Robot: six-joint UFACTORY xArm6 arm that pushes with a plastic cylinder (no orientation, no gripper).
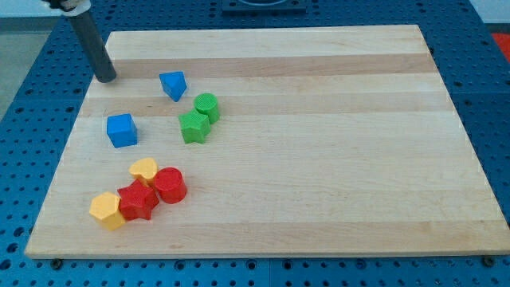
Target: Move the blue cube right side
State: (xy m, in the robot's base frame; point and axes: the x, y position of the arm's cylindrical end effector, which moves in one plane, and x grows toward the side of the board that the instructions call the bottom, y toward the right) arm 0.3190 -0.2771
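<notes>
The blue cube (122, 130) lies on the wooden board (319, 159) at the view's left. My tip (105, 78) rests on the board near the top left corner, above and slightly left of the blue cube, with a clear gap between them. A second blue block (173, 84), wedge-like in shape, lies to the right of my tip.
A green cylinder (207, 106) and a green star-shaped block (194, 126) touch each other right of the blue cube. At the bottom left a cluster holds a yellow heart (144, 170), a red cylinder (170, 185), a red star-like block (137, 201) and a yellow hexagon (107, 210).
</notes>
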